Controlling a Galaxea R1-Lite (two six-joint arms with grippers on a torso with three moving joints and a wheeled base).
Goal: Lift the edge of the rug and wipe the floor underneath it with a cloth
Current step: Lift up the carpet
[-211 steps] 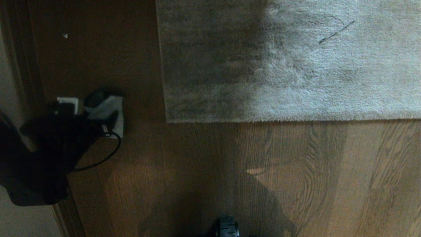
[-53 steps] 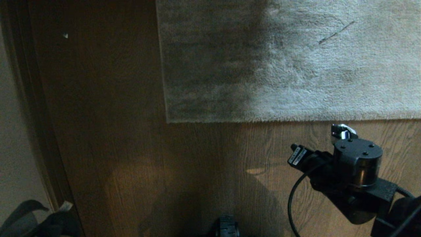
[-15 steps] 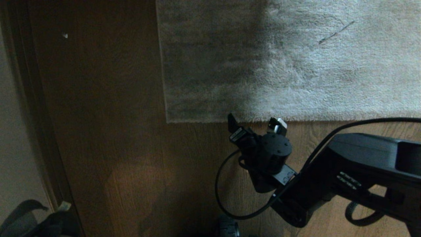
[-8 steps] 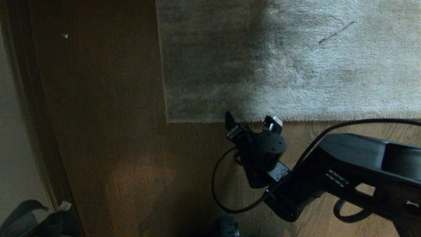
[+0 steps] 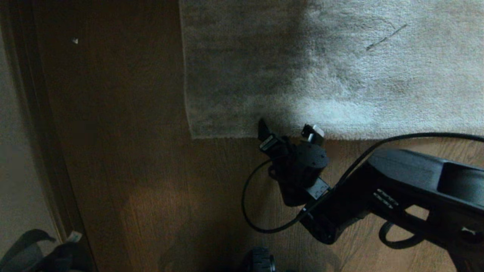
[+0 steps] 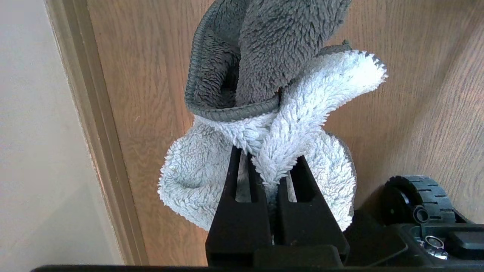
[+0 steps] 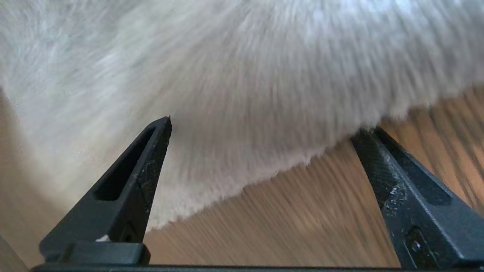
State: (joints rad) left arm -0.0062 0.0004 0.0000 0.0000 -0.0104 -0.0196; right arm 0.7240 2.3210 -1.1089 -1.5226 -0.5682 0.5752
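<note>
The pale plush rug (image 5: pixel 340 68) fills the far right of the head view, and the rug edge (image 5: pixel 227 135) runs across brown wood floor (image 5: pixel 151 181) to a square corner on the left. My right gripper (image 5: pixel 287 131) is low at that border, open wide. In the right wrist view one of its fingertips (image 7: pixel 164 126) lies over the pile and the other sits at the rug edge (image 7: pixel 242 177), with bare floor (image 7: pixel 302 219) between them. My left gripper (image 6: pixel 268 166) is shut on the cloth (image 6: pixel 302 109), a white and dark grey rag hanging above the floor. That arm is parked at the near left.
A skirting board and wall (image 5: pixel 22 151) run down the left side. My base wheel (image 5: pixel 261 262) shows at the near edge, and the right arm's cable (image 5: pixel 247 211) loops over the floor. A dark streak (image 5: pixel 385 37) marks the rug's far right.
My right gripper has come down and across to the border, and its fingertips now reach the rug edge. It has opened. The left gripper has closed on the cloth and lifted it.
</note>
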